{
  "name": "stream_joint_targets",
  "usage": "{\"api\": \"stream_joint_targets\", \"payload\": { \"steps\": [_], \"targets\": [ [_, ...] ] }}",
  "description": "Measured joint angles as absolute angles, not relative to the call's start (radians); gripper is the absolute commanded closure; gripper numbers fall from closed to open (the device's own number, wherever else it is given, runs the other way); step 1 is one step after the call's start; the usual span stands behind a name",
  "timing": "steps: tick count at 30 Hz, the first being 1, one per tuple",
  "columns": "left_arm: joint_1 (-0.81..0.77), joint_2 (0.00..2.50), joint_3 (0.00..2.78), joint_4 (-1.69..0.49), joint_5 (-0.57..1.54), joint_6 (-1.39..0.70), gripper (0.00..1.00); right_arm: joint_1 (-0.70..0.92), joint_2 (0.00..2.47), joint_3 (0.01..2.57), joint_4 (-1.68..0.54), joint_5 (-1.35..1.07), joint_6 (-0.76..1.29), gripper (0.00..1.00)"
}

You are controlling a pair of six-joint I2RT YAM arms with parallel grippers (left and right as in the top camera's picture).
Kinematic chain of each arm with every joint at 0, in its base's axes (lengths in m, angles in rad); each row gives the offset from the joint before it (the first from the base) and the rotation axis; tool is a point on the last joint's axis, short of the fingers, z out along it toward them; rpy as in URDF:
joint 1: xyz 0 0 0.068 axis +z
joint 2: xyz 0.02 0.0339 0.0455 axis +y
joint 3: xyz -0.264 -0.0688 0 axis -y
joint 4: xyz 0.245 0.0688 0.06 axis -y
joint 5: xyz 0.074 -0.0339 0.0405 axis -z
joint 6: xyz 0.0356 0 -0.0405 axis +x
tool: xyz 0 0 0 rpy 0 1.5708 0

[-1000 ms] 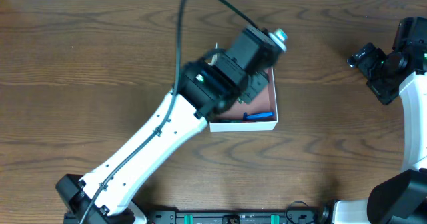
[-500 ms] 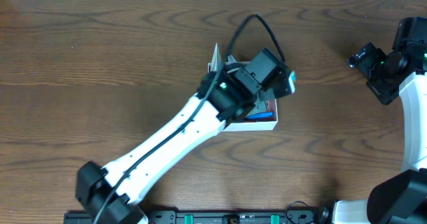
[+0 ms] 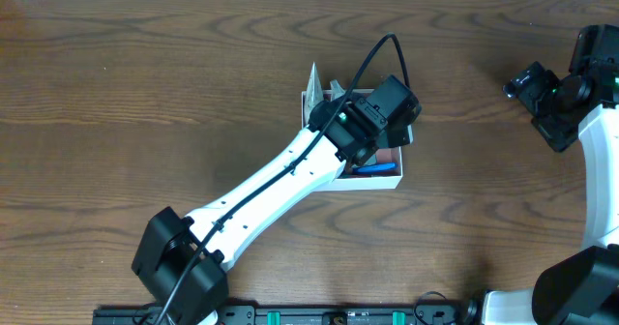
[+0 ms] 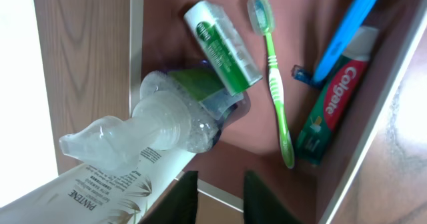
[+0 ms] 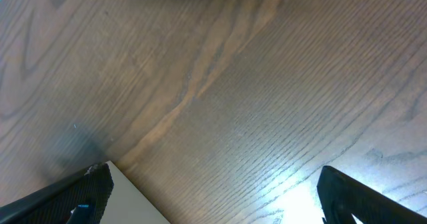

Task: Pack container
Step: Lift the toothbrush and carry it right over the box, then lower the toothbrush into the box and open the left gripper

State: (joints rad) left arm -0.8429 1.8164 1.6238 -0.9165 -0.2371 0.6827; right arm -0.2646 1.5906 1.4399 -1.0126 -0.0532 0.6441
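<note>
— What's my overhead feed giving me?
— It looks straight down on the table (image 3: 116, 93) from well up, so I get the whole workspace in frame.
— And the wrists?
— My left wrist camera stares close into the container (image 4: 300, 31), which overhead also shows. My right wrist camera looks down on bare table, well apart from it.

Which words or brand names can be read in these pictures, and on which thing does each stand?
"Colgate": on the toothpaste, which lies in the container.
"PANTENE": on the white tube.
The small print below "PANTENE": too small to read.
The green and white pack: its logo is too blurred to read.
Overhead and right wrist views: no text to read.
</note>
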Motion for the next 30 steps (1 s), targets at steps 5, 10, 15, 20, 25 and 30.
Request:
{"api": "stream_joint_targets", "payload": {
  "steps": [5,10,15,20,25,30],
  "targets": [
    [-0.841,1.821,1.624,-0.912,-0.239,0.680,0.61,-0.265,1.591,1.440,-1.013,-0.053,0.644,0.01],
    [-0.860,1.818,1.624,-0.908,-0.240,0.669,0.54,-0.265,1.591,1.440,-1.013,-0.053,0.644,0.01],
    [-0.912,1.766,1.623,-0.911,-0.235,0.608,0.02,-0.265,1.591,1.440,-1.013,-0.053,0.644,0.01],
    [-0.923,1.594,1.620,-0.928,-0.232,0.463,0.02,-0.265,1.591,1.440,-1.012,-0.053,0.644,0.01],
    [-0.917,1.396,1.620,-0.941,-0.233,0.334,0.02,-0.265,1.591,1.440,-1.013,-0.053,0.644,0.01],
    [-0.917,1.248,1.620,-0.985,-0.232,0.283,0.02,-0.265,1.591,1.440,-1.012,-0.053,0.644,0.01]
  ]
}}
